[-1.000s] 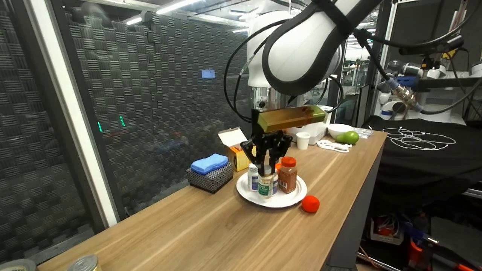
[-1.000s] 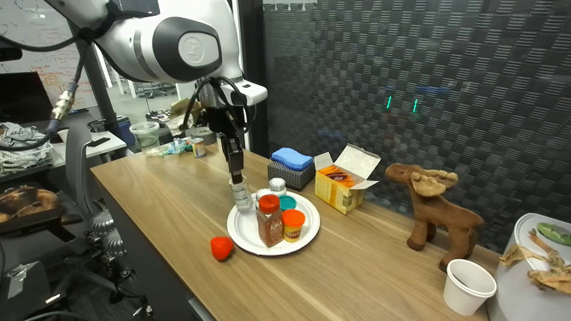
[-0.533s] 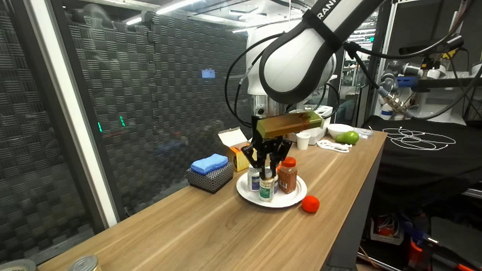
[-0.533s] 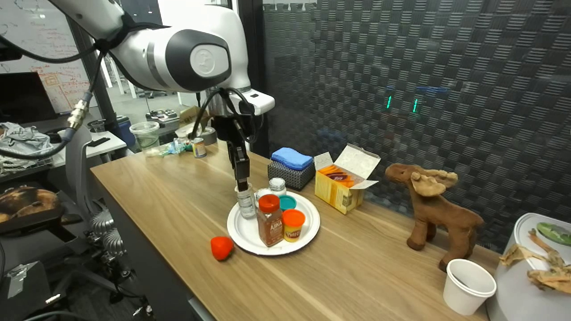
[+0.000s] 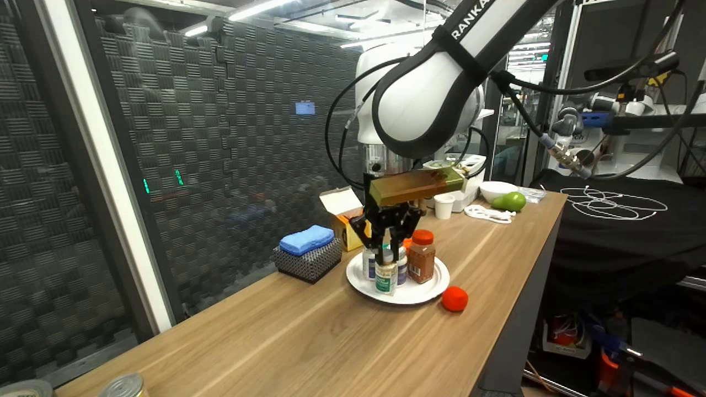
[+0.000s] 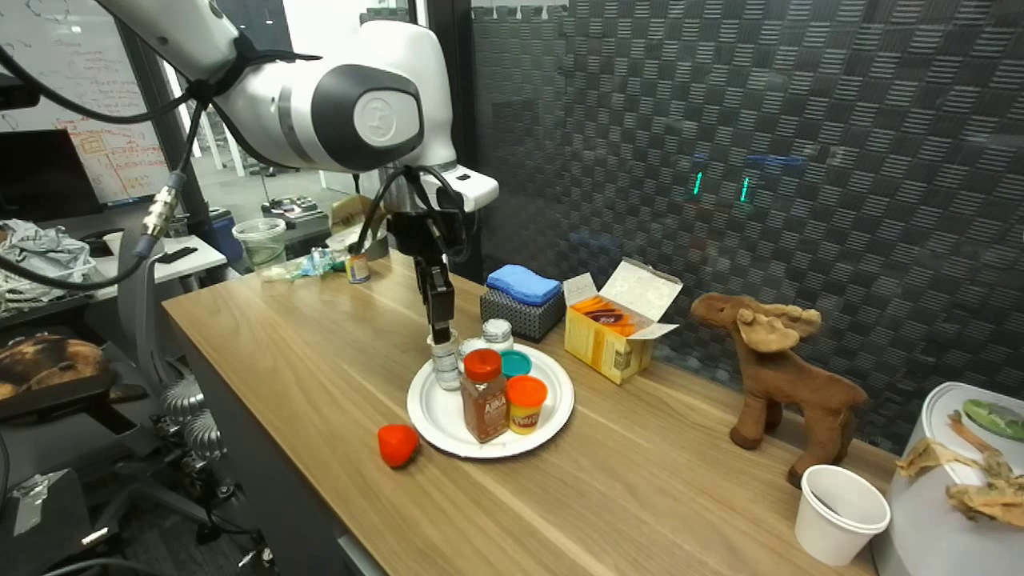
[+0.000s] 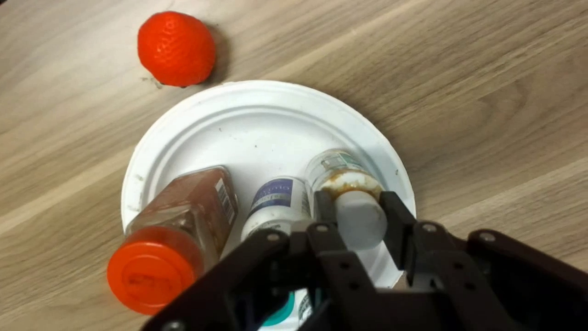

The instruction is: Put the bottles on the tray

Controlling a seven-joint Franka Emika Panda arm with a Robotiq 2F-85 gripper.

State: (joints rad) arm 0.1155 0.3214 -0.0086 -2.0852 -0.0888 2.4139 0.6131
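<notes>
– Dark foam wall (image 6: 784, 104) behind, wooden bench (image 6: 640, 480) below, and our white plate (image 7: 266, 135) lies between the bench's wall edge and its free edge. And the hand (image 7: 357, 206)?

– Closed in snugly! We've got the green-labelled bottle (image 5: 385, 281) by its top, near upright within the plate's edge, just beside the purple-labelled bottle (image 7: 275, 202). Whether its base touches down, we can't tell.

– Then we should seat it level, let go slowly without nudging that neighbour, and rise straight.

From here I see the wood-grained surface (image 5: 309, 342) bearing the tray (image 7: 264, 94), a red object (image 7: 176, 48) just beside its rim. Also on it I make out a dark box (image 5: 310, 264), yellow box (image 6: 594, 342), moose (image 6: 788, 382), cup (image 6: 828, 524), can (image 6: 358, 270), bowl (image 5: 495, 191) and cord (image 5: 490, 214).
</notes>
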